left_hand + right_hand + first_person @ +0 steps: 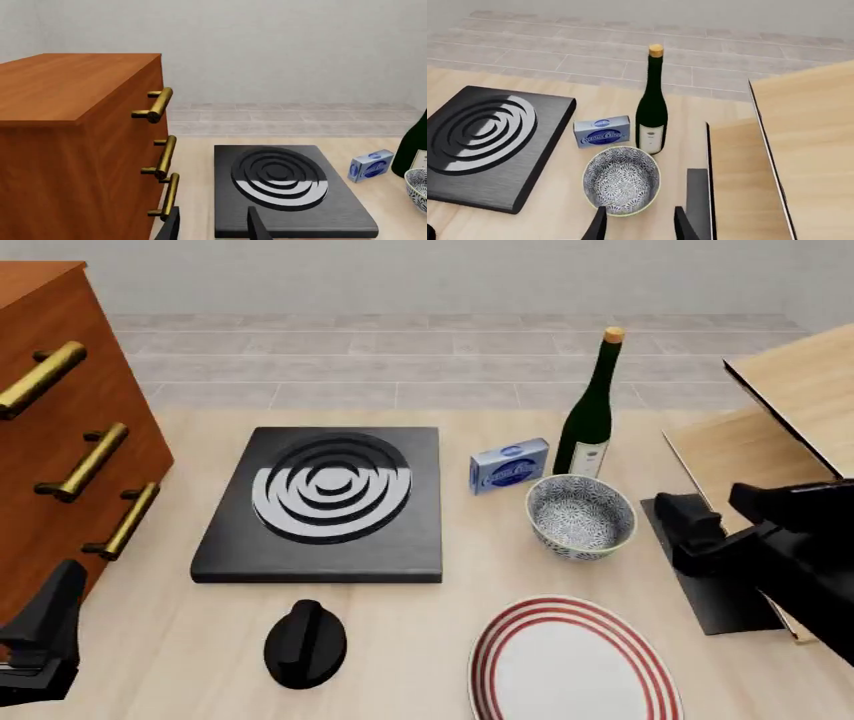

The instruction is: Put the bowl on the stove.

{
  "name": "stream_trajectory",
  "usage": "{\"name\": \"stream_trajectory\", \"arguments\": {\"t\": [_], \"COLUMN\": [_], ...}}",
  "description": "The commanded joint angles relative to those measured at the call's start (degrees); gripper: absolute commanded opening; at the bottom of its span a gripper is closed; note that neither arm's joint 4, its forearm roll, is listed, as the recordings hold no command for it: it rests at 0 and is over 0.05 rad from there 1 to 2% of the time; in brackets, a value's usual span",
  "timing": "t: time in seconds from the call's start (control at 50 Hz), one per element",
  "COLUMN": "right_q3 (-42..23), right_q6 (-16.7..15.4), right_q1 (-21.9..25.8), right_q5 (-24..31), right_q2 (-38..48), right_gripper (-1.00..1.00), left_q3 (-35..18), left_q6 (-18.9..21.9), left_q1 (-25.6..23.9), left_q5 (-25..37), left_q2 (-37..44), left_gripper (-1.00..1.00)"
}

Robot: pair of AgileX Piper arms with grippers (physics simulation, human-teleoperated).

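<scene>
The bowl (579, 517), small, white with a blue-grey pattern, stands upright on the table right of the stove (320, 505), a flat black slab with silver burner rings. My right gripper (705, 512) hovers just right of the bowl, open and empty. In the right wrist view its fingertips (598, 226) straddle the near rim of the bowl (622, 180) from above, apart from it. My left gripper (51, 615) sits at the near left, open and empty, short of the stove (287, 190). The bowl's rim (417, 187) shows at the edge of the left wrist view.
A dark wine bottle (587, 410) and a small blue box (509, 466) stand just behind the bowl. A red-ringed plate (574, 665) and black knob (306, 643) lie near the front. A wooden drawer cabinet (54, 430) flanks the left, wooden panels (801, 390) the right.
</scene>
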Motion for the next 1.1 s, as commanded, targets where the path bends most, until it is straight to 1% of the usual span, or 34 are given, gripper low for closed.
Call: {"name": "stream_trajectory", "arguments": {"t": [0.02,0.14,0.16,0.18,0.48,0.5,0.52,0.7,0.72,0.96,1.1], "right_q3": [-1.33,-1.67,-2.59,-2.61,-4.57,-4.77,-5.47,-6.39,-7.2,-9.37,-9.84], "right_q6": [0.11,0.44,0.84,0.83,0.18,0.26,0.02,0.09,-0.18,0.03,-0.26], "right_q1": [-0.25,-0.81,-1.76,-1.75,-2.43,-2.39,-2.52,-2.65,-2.71,-2.42,-2.47], "right_q5": [-4.67,-6.38,-10.07,-11.19,-15.12,-15.43,-17.22,-20.8,-21.84,-24.43,-25.37], "right_q2": [9.32,12.11,18.03,19.55,27.16,27.91,30.97,36.96,39.61,45.93,48.04], "right_gripper": [1.0,1.0,1.0,1.0,1.0,1.0,1.0,1.0,1.0,1.0,1.0], "left_q3": [0.0,0.0,0.0,0.0,0.0,0.0,0.0,0.0,0.0,0.0,0.0], "left_q6": [0.0,0.0,0.0,0.0,0.0,0.0,0.0,0.0,0.0,0.0,0.0], "left_q1": [0.0,0.0,0.0,0.0,0.0,0.0,0.0,0.0,0.0,0.0,0.0], "left_q5": [0.0,0.0,0.0,0.0,0.0,0.0,0.0,0.0,0.0,0.0,0.0], "left_q2": [0.0,0.0,0.0,0.0,0.0,0.0,0.0,0.0,0.0,0.0,0.0], "left_gripper": [1.0,1.0,1.0,1.0,1.0,1.0,1.0,1.0,1.0,1.0,1.0]}}
